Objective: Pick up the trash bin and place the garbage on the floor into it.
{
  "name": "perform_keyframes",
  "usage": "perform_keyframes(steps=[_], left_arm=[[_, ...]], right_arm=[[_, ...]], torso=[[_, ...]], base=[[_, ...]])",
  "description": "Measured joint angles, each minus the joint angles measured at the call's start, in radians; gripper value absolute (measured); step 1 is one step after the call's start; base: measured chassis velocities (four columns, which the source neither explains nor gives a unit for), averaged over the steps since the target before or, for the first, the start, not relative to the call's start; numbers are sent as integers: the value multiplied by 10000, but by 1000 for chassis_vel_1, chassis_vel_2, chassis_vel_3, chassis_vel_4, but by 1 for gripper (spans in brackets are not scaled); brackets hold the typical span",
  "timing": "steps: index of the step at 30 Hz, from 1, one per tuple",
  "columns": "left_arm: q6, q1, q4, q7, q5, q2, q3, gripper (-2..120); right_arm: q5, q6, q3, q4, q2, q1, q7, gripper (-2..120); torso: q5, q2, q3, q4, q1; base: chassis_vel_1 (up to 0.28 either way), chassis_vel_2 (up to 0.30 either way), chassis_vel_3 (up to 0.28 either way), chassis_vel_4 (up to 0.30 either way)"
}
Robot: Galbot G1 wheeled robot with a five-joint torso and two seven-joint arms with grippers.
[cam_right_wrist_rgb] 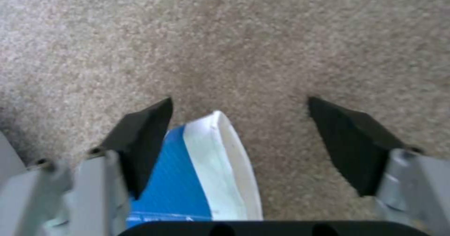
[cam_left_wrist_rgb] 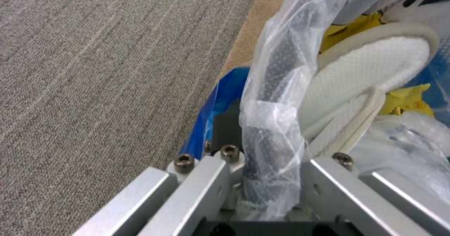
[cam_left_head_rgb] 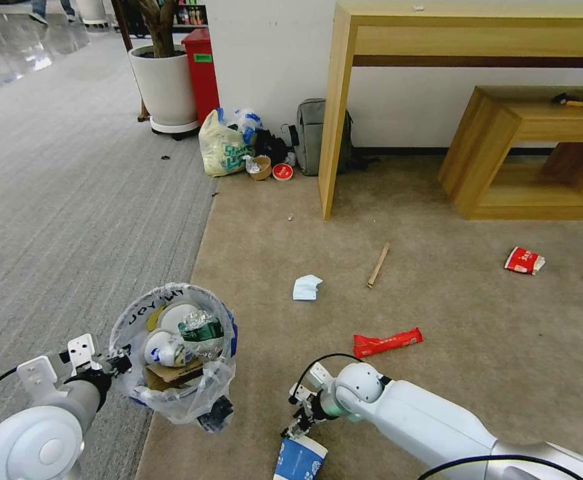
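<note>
While my left jaws (cam_left_head_rgb: 119, 363) clamp the trash bin (cam_left_head_rgb: 174, 350) rim, holding it at near left, my right jaws (cam_left_head_rgb: 302, 427) straddle the blue-white paper cup (cam_right_wrist_rgb: 206, 172) on the floor (cam_left_head_rgb: 438, 373), spread wide. Next, I judge, they must close on it.

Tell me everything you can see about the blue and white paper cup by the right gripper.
The paper cup lies on its side on the beige carpet, close in front of the robot. It looks like thin paper, blue with a white band and a white rim, somewhat flattened. The right gripper stands open over it, one dark finger beside the cup's blue side; whether they touch is unclear.
</note>
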Motion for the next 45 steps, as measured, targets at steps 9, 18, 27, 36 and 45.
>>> perform_keyframes(steps=[9,18,27,36,45], left_arm=[[0,-2,18,0,-14,33,-19,0],[-1,-48,84,-1,-22,13,16,0],[0,-55,83,-2,-50,21,-2,0],[0,-49,81,-2,-59,21,-34,0],[0,-87,115,-4,-63,11,-13,0]], right_arm=[[140,7,26,182,-92,-169,191,84],[171,-27,217,468,-160,-57,236,83],[836,-28,-98,957,-449,12,693,83],[1362,-28,-274,1480,-926,53,826,98],[1988,-27,-433,1778,-1199,-133,1134,100]], torso=[[3,0,2,1,0],[1,-1,3,1,0],[1,-1,3,0,1],[1,-1,2,0,0],[1,-1,2,-1,1]], base=[[0,0,0,0],[0,0,0,0],[0,0,0,0],[0,0,0,0],[0,0,0,0]])
